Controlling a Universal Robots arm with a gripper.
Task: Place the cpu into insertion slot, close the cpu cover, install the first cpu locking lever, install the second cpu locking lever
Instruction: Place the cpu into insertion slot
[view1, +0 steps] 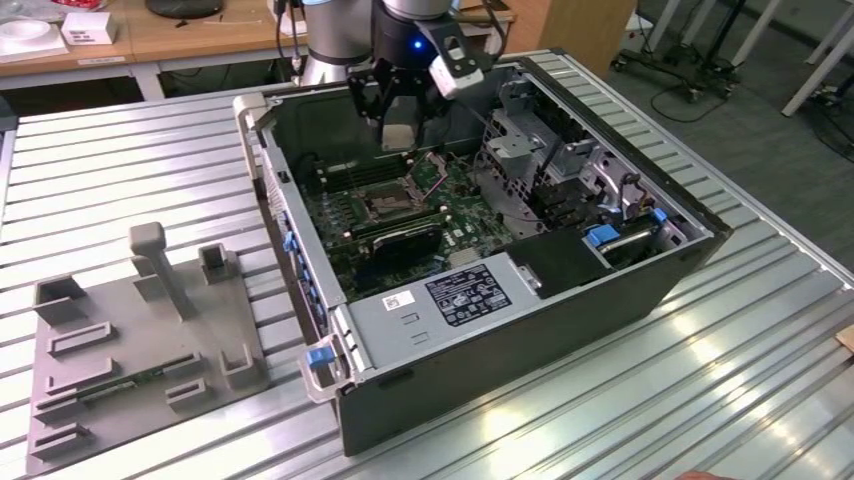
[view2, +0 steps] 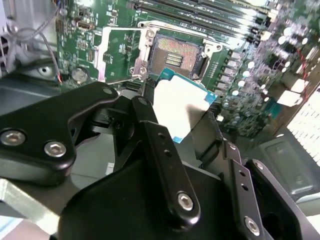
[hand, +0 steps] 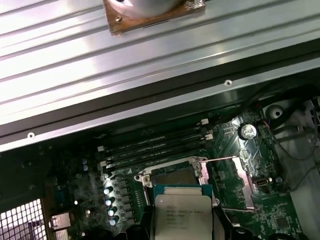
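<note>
My gripper (view1: 398, 128) hangs inside the open computer case, shut on the cpu (view1: 399, 139), a pale silvery square chip. In both wrist views the cpu (view2: 181, 106) (hand: 182, 218) hovers just above the green motherboard, beside the insertion slot (view2: 175, 56) (hand: 175, 176) and apart from it. The slot's dark centre lies bare inside its silver rim. The cpu cover (view2: 119, 56) (hand: 241, 181) is swung open and stands tilted up beside the slot. Thin wire levers (hand: 222, 159) stand loose along the cover's edges. Black fingers (view2: 150, 130) clamp the chip's sides.
Long black memory slots (hand: 155, 146) run beside the socket. The case walls (view1: 274, 190) and a drive cage (view1: 561, 170) hem in the board. A labelled metal box (view1: 461, 295) fills the case's near end. A grey fixture plate (view1: 134, 345) lies at the exterior view's left.
</note>
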